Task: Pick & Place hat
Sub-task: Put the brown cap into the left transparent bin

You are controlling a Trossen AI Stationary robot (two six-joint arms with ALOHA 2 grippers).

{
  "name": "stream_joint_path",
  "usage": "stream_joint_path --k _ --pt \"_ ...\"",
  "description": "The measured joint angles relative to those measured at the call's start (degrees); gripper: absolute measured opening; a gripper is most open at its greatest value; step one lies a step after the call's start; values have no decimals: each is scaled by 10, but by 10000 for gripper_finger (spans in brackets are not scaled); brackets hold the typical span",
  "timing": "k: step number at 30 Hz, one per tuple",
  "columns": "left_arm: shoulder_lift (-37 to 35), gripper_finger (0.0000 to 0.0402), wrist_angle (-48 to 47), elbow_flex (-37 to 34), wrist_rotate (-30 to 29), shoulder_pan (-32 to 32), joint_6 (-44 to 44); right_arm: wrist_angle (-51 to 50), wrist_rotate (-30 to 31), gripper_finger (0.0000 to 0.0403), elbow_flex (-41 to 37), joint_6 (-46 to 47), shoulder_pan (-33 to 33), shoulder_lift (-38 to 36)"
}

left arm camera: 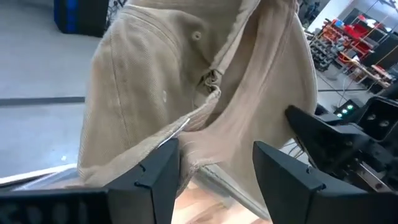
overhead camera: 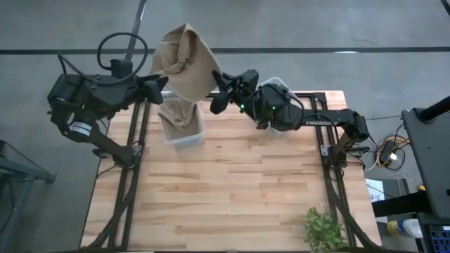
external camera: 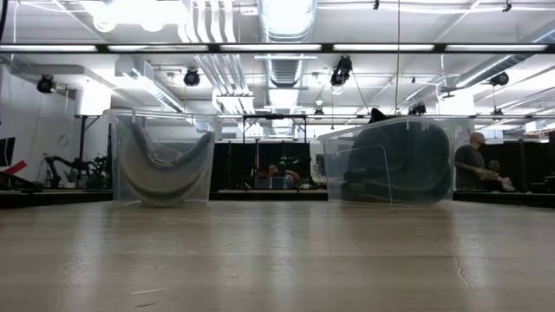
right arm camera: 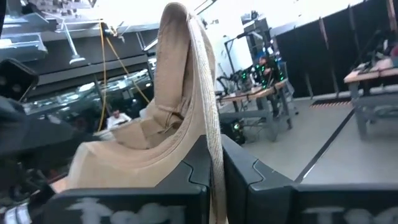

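Right pincer (overhead camera: 219, 90) is clamped on the brim of the tan hat (overhead camera: 184, 63), holding it up over the far edge of the surface (overhead camera: 232, 190), just above the clear bin (overhead camera: 184, 133) near the far left corner. Left pincer (overhead camera: 158, 86), fingers apart, sits against the hat's other side without gripping, as far as the wrist view shows. The hat is lifted but not yet placed; what looks like more tan cloth already lies in that bin.
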Motion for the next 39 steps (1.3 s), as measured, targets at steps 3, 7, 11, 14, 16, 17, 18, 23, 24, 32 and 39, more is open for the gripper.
stream_joint_path --k 3,7,11,14,16,17,18,23,24,32,39 --pt "1 195 42 1 11 -5 1 -2 -3 11 16 -29 -13 -1" --pt "-6 195 176 11 -11 -12 133 -68 -11 11 54 -70 -25 -3" --pt "-19 195 292 11 -16 -16 242 -89 17 11 74 -83 -31 3" --pt "-24 195 323 12 -5 -23 290 -89 17 11 90 -107 -38 7" --pt "-24 195 311 12 -7 -22 268 -88 11 11 103 -121 -42 7" --pt "-23 195 300 11 -10 -21 252 -85 8 11 110 -131 -44 7" --pt "-22 195 291 10 -16 -19 241 -77 7 11 115 -143 -46 7" --pt "-10 195 252 8 -62 -18 211 -39 -3 11 140 -219 -45 7" --pt "-8 195 246 8 -62 -18 194 -38 -14 11 146 -227 -44 7" --pt "18 195 239 -17 -80 5 143 -34 -49 11 164 -252 -38 9" --pt "22 195 331 -51 -66 16 164 -34 -62 11 163 -265 -38 10"
